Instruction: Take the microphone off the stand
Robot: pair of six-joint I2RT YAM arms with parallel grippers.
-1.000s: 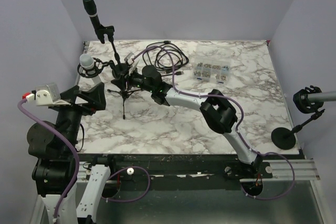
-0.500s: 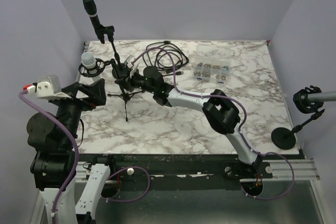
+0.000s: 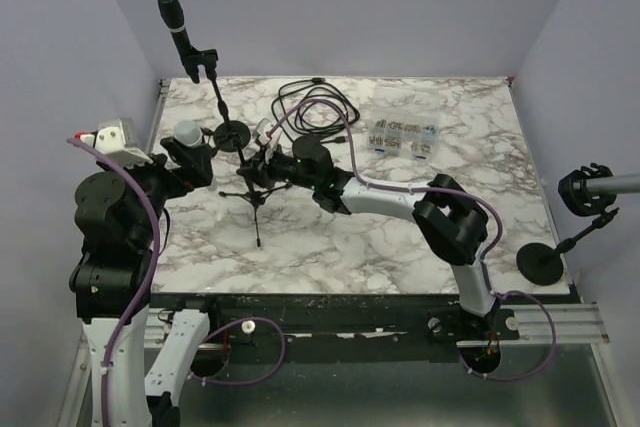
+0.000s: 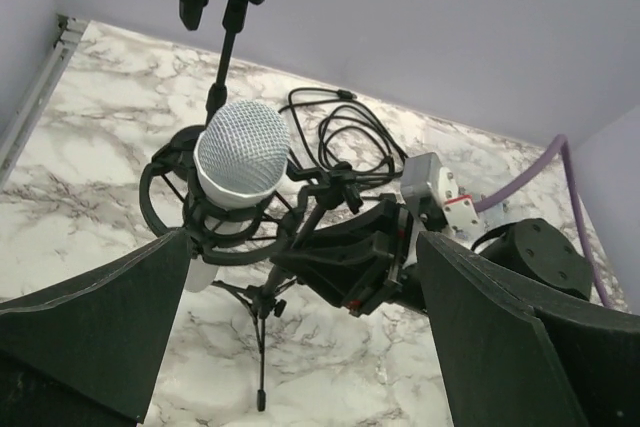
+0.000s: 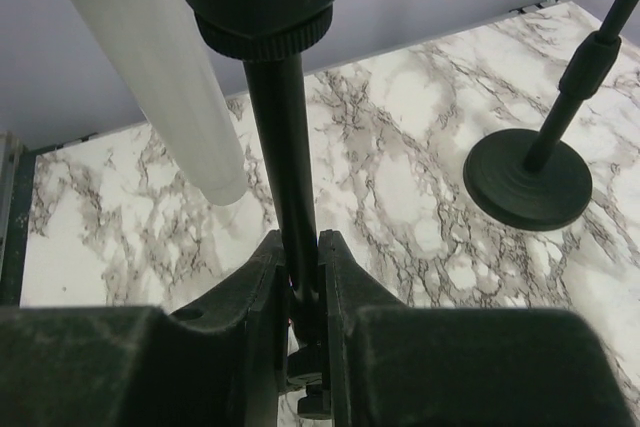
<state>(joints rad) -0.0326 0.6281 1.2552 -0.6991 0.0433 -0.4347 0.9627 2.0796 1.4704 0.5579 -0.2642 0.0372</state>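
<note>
A white microphone (image 3: 187,132) with a mesh head (image 4: 243,150) sits in a black shock mount (image 4: 158,197) on a small black tripod stand (image 3: 256,202). My right gripper (image 3: 262,163) is shut on the stand's pole (image 5: 290,147), just below the mount; the white microphone body (image 5: 160,67) shows beside it. My left gripper (image 3: 195,159) is open, its wide fingers (image 4: 100,327) spread below and on either side of the microphone without touching it. The right gripper also shows in the left wrist view (image 4: 350,262).
A tall stand with a black microphone (image 3: 172,15) has its round base (image 3: 232,135) just behind the tripod. A coiled black cable (image 3: 315,107) and a clear parts box (image 3: 402,135) lie farther back. Another round-base stand (image 3: 540,262) is at the table's right edge.
My right gripper has drawn the tripod stand and microphone nearer and to the right. My left arm has come down a little and swung right, bringing its open fingers beside the microphone.
</note>
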